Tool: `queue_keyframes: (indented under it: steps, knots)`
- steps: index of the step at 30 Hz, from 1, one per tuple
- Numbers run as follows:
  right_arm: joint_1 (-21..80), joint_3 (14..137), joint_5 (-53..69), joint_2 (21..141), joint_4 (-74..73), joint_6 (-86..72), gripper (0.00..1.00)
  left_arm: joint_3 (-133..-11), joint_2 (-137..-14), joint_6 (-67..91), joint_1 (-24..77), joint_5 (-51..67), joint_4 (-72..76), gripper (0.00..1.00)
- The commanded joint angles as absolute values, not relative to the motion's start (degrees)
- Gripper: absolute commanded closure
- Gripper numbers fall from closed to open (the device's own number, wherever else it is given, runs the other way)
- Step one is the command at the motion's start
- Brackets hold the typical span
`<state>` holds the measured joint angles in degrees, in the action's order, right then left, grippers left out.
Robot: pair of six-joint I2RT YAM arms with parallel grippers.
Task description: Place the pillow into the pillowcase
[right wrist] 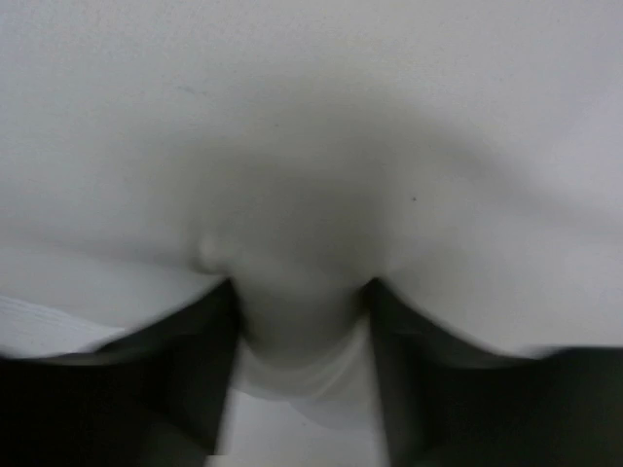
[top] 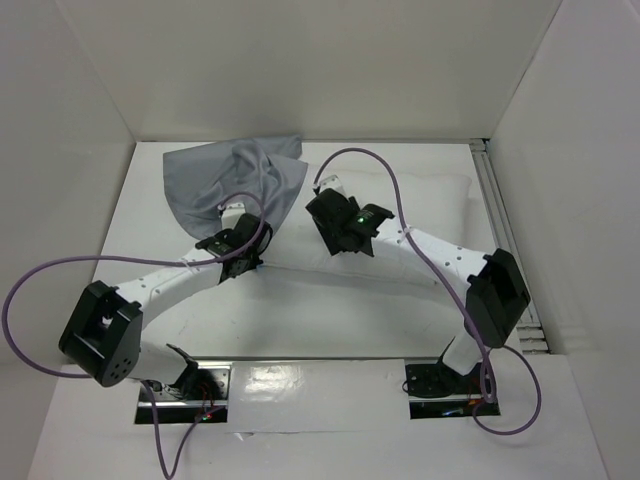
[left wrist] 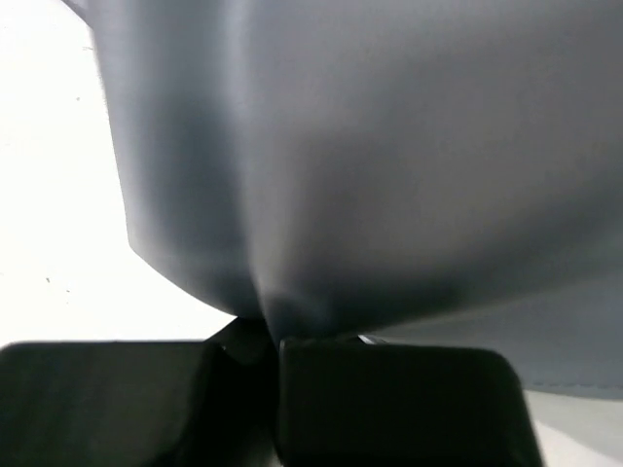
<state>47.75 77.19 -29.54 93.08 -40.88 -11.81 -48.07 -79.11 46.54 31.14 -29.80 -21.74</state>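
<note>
Left pincer (left wrist: pixel 271 342) clamped on grey pillowcase (left wrist: pixel 389 146), right pincer (right wrist: pixel 300 306) gripping a fold of white pillow (right wrist: pixel 311 117)

No legible text, label, brand, number or sign is present on any surface in the top or wrist views.

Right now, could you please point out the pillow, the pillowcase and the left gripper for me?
pillow (top: pixel 435 203): top external view, its bare white right end.
pillowcase (top: pixel 212 183): top external view, the wrinkled grey cloth's far left part.
left gripper (left wrist: pixel 275 342): left wrist view, between its fingertips, pinched on the grey cloth.
</note>
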Motion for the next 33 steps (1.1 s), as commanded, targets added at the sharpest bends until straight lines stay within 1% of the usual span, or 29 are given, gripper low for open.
queue_keyframes:
  steps: [1, 3, 7, 8, 9, 12, 16, 21, 22, 23, 24, 29, 30, 33]
  knots:
    - [44.66, 75.85, -29.10, 94.83, -37.01, -12.21, 0.67, -50.27, -78.49, 46.32, 30.76, -28.31, -21.62, 1.00]
    - [43.42, 75.85, -25.50, 96.32, -36.47, -12.22, 1.00, -50.80, -76.65, 45.70, 30.76, -26.90, -22.14, 1.00]
    - [41.05, 79.44, -20.05, 97.99, -33.84, -14.41, 1.00, -54.30, -75.94, 45.18, 33.57, -21.55, -23.90, 1.00]
    - [39.30, 82.06, -18.12, 98.00, -33.84, -16.15, 1.00, -55.10, -75.94, 45.18, 33.57, -20.58, -24.43, 1.00]
    - [38.24, 83.31, -13.67, 98.61, -33.84, -17.22, 1.00, -55.80, -75.94, 45.18, 35.05, -19.70, -24.43, 1.00]
    - [35.78, 86.13, -8.28, 98.61, -31.03, -20.56, 1.00, -57.30, -75.41, 45.78, 36.73, -17.06, -24.96, 1.00]
    - [35.24, 88.94, -3.00, 100.63, -30.41, -23.11, 1.00, -59.67, -75.41, 45.79, 38.06, -14.77, -24.96, 0.97]
    - [34.72, 88.95, -1.76, 101.16, -29.27, -25.40, 1.00, -64.42, -78.13, 43.86, 38.58, -13.62, -26.10, 0.98]
    - [34.02, 88.08, -1.76, 101.16, -29.27, -26.18, 1.00, -65.21, -78.66, 43.34, 38.58, -14.41, -26.63, 0.97]
    - [33.49, 87.46, -1.15, 100.12, -29.27, -26.80, 1.00, -65.91, -79.53, 43.33, 38.58, -15.02, -28.20, 0.91]
    - [33.49, 86.76, -0.36, 99.59, -28.66, -26.81, 1.00, -66.44, -79.54, 43.33, 38.58, -16.07, -28.73, 0.88]
    - [32.08, 85.52, -0.35, 98.79, -28.56, -26.81, 1.00, -66.45, -79.54, 43.42, 38.58, -16.09, -29.27, 0.88]
    - [32.08, 85.52, -0.35, 98.79, -28.56, -26.81, 1.00, -65.84, -79.54, 43.42, 38.58, -15.30, -28.66, 0.86]
    - [32.08, 85.52, -0.35, 98.79, -28.56, -26.81, 1.00, -65.31, -79.54, 43.94, 38.58, -14.77, -28.65, 0.86]
